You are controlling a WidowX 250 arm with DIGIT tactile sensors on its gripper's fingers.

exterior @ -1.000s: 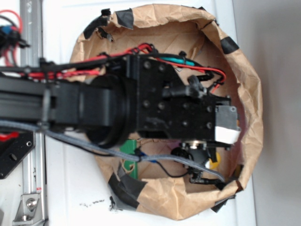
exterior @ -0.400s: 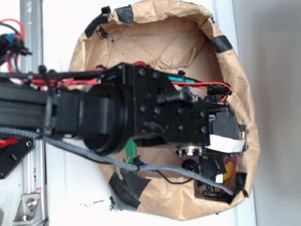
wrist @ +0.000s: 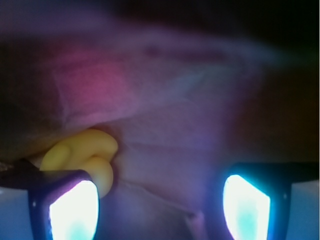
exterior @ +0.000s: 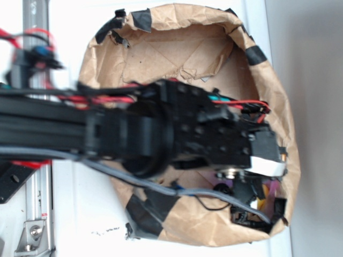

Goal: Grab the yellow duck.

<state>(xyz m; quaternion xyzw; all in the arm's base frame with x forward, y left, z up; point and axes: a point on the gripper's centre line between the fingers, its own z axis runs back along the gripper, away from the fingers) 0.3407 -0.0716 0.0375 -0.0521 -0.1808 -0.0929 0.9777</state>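
The arm is pushing farther toward the paper bowl's [exterior: 289, 134] rim, bringing the spread claw [wrist: 160, 205] low. The yellow duck [wrist: 85, 156] is sitting just beyond its left finger [wrist: 65, 207], seemingly outside the gap, so it is not gripped yet.

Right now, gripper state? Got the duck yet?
Gripper: open, holding nothing. The yellow duck sits beside one finger, not between the jaws.

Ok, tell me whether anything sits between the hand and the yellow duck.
Nothing visible does. In the wrist view the duck lies against the paper bag's wall, partly behind one finger of the open hand, not centred in the gap.
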